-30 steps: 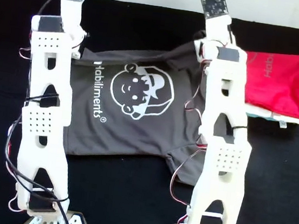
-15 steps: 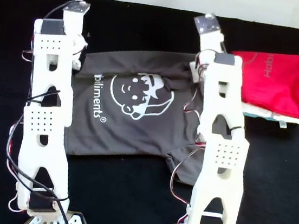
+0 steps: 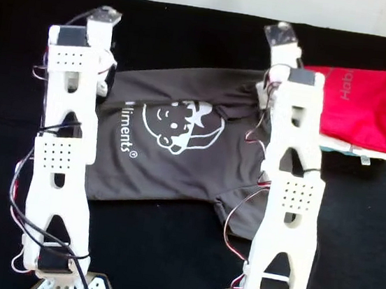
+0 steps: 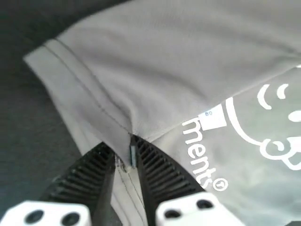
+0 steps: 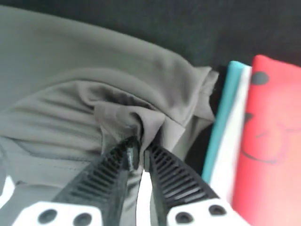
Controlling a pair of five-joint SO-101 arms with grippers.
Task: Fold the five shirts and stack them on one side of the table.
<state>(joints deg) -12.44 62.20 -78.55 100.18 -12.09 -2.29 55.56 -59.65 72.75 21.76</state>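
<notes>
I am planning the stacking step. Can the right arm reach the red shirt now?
Probably not yet: the right gripper is shut on the grey shirt. The red shirt lies uncovered just beside that arm, so after letting go, likely yes.

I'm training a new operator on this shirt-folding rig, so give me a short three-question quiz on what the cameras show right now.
1. True or false: the jaws of both arms are shut on the dark grey T-shirt with a white cartoon print.
2. Multiple choice: what colour is the top shirt of the stack of folded shirts? A red, B teal, C white.
3. Fill in: that stack lies beside the ___ arm.
Key: 1 true; 2 A, the red folded shirt; 3 right.
</notes>
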